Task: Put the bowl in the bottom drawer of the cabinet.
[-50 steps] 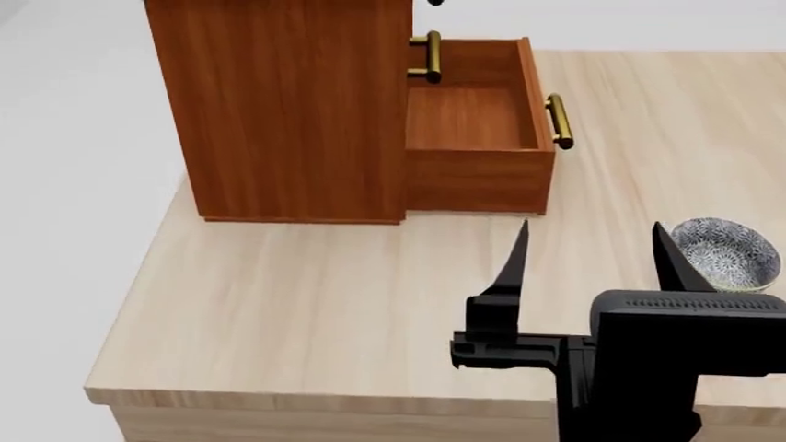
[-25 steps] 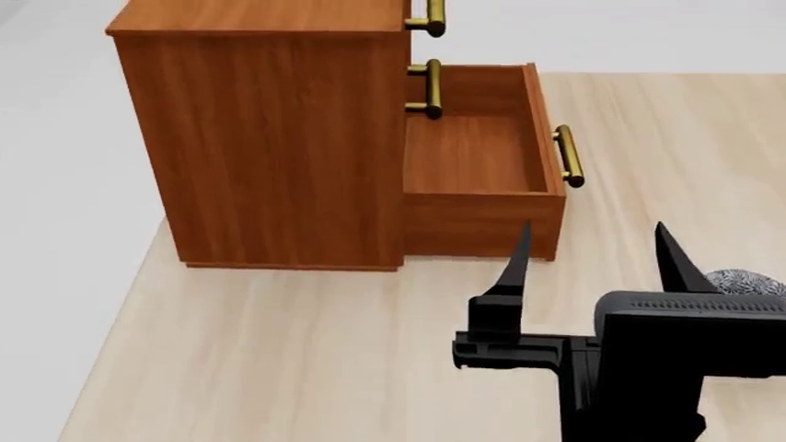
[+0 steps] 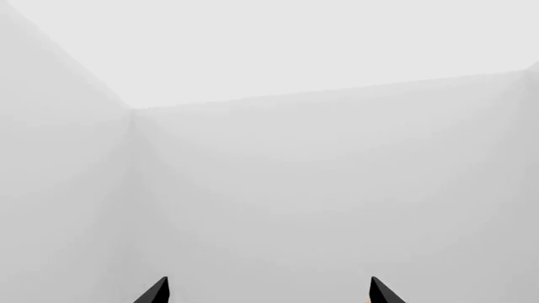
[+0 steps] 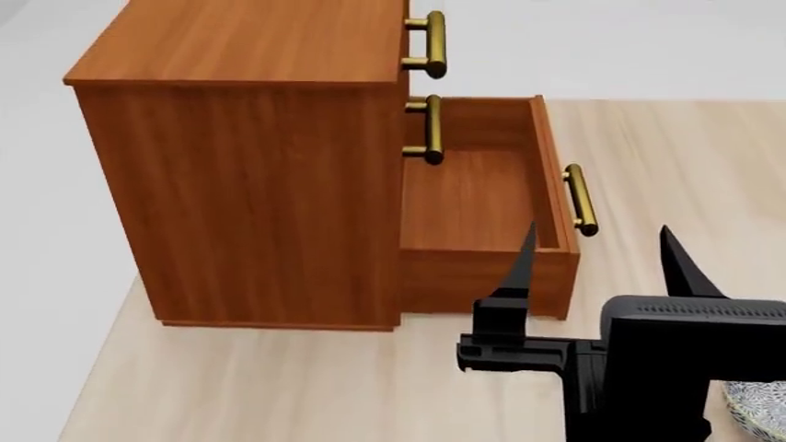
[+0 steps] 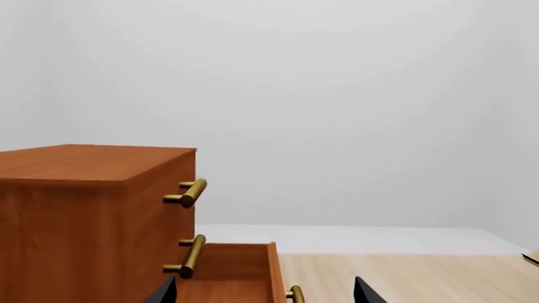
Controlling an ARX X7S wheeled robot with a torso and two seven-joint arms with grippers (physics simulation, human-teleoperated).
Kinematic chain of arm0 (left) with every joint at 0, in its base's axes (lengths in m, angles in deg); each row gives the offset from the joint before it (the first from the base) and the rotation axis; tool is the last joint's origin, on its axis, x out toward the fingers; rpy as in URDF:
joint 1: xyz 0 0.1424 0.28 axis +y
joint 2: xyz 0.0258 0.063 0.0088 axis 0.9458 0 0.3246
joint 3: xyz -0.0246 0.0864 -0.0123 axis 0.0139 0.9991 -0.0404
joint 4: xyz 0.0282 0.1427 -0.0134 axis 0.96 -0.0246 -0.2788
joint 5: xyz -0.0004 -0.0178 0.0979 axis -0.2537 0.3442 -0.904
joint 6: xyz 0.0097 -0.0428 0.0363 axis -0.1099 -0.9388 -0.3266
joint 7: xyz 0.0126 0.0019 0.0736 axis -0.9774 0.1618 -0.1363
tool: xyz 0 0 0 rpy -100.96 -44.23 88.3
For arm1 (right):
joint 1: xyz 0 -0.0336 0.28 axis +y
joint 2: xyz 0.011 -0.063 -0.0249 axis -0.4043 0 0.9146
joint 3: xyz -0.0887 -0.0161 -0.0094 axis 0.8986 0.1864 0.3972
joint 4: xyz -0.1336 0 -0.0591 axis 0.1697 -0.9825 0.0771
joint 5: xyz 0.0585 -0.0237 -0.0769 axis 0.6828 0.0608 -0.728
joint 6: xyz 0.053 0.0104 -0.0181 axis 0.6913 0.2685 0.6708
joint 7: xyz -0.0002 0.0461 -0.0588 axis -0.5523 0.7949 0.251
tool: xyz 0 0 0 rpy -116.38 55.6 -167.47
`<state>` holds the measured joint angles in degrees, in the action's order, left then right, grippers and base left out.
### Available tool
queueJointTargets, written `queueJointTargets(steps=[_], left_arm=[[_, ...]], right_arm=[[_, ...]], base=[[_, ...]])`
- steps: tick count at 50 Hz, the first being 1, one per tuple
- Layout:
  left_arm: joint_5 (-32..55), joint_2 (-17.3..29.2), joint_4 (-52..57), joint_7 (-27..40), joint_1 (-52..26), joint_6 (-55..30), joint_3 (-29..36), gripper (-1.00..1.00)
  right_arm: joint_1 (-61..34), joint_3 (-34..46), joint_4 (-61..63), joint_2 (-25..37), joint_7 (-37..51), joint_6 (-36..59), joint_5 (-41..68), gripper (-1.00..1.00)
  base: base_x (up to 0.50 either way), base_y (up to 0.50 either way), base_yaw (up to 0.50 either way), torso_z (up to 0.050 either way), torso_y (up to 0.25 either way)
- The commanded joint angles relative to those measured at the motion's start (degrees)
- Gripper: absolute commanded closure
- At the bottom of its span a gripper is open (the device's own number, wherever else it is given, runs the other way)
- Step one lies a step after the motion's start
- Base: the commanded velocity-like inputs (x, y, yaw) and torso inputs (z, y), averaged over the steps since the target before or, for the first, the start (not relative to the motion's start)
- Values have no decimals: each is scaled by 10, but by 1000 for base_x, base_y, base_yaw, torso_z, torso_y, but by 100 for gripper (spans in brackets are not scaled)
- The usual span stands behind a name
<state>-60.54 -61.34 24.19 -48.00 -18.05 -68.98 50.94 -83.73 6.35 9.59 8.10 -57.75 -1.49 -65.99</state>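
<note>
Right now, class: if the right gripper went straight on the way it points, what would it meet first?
Probably the open bottom drawer. The right gripper points toward the cabinet, its fingers apart, with the drawer nearest ahead. Depth and height are unclear, so it might pass above.

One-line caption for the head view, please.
Open right gripper hovers beside the cabinet's open, empty bottom drawer.
</note>
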Motion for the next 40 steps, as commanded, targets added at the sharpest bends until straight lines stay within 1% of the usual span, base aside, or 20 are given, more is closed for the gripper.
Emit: queueJointTargets(steps=[1,40], left_arm=[[0,0,-3,1,-1,4,4,-100],[5,2,-9,7,-9,6,14,-100]], right_arm=[[2,0,0,2,2,-2,2,-100],[7,1,-11,6,4,-15,10,-100]], base=[[332,0,0,0,0],[359,0,0,0,1]])
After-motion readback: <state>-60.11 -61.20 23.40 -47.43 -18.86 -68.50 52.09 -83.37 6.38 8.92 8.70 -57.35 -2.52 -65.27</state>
